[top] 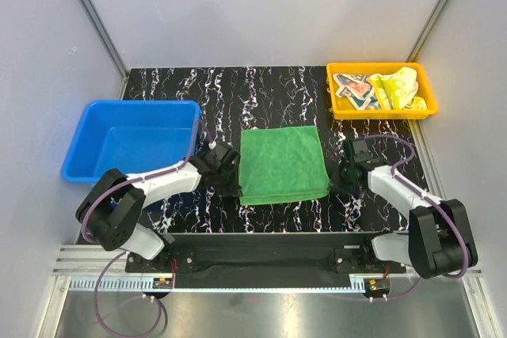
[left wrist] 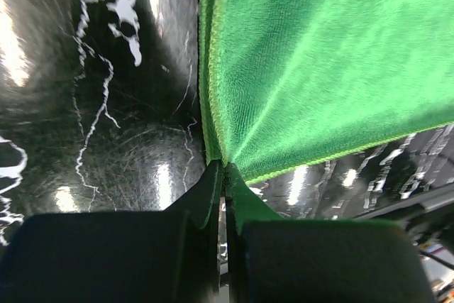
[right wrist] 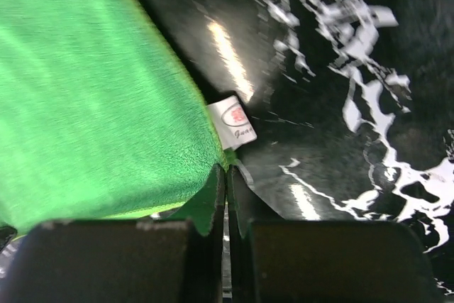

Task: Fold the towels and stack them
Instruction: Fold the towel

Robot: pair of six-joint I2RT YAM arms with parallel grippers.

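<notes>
Plain green towel point(top: 283, 164) folded double mid-table point(top: 174, 85), between both arms. Near-left corner pinched by left gripper point(left wrist: 224, 172), fingers squeezed tight on cloth. Near-right corner nipped same way by right gripper point(right wrist: 227, 175), white label point(right wrist: 234, 124) seen poking out right beside tips. Cream printed towel point(top: 353, 88) and yellow towel point(top: 400, 89) left bunched in orange bin point(top: 380, 113), far right corner. Blue bin point(top: 142, 103) parked at left.

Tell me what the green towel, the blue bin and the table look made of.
The green towel: soft microfibre-like cloth, fuzzy pile visible close up. The blue bin: probably plastic, smooth, evenly coloured, moulded rim. The table: glossy black with white veins, marble-look; stone or laminate unclear.
</notes>
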